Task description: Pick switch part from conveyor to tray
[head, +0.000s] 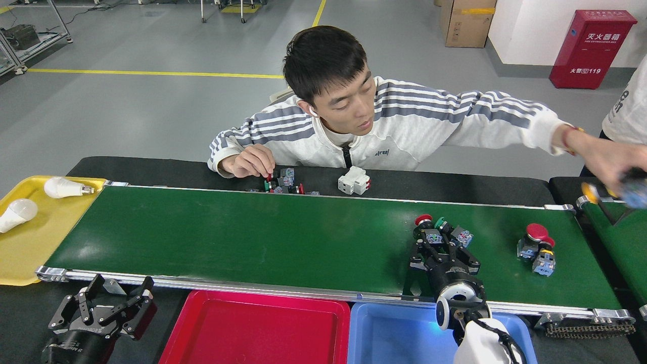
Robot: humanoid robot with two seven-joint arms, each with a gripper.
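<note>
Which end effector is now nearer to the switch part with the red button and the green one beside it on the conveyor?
Right. The right end effector is at this pair of switch parts; the left end effector hangs off the conveyor, far left.

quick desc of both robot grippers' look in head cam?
Left gripper: black multi-link fingers on a black cylindrical wrist bearing small white lettering. Right gripper: the same black linkage build, then a silver ring, a white arm shell and a black cable alongside.
</note>
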